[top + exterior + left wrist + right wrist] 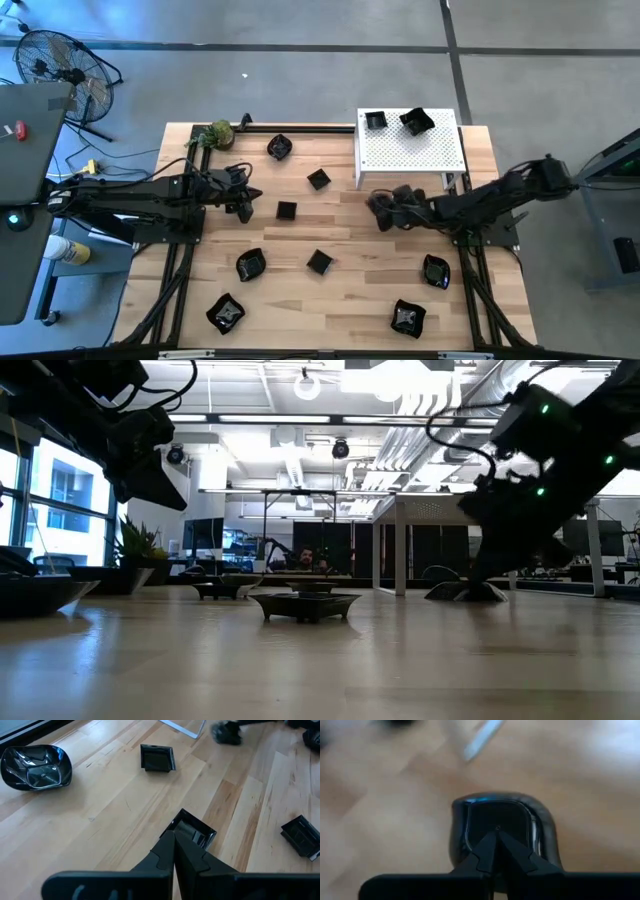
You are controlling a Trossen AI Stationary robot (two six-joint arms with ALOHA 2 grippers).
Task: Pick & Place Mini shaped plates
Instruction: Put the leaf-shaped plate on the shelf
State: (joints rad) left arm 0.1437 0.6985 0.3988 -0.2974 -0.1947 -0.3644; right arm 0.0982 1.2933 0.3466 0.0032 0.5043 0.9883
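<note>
Wooden desk with a white perforated stand at its far right; two arms reach in from either side. Left claw hovers above the left-centre of the desk, fingers pressed together on nothing, a square plate lying on the desk just beyond their tips. Right claw sits near the stand's front edge, fingers closed on the rim of a glossy black rounded plate — carried, by the low view, down at the desk's surface. Mini shaped plates are scattered: two on the stand; the rest on the desk, among them a wavy dish, small squares, and dishes along the near edge. A green leafy ball rests at the far-left corner.
</note>
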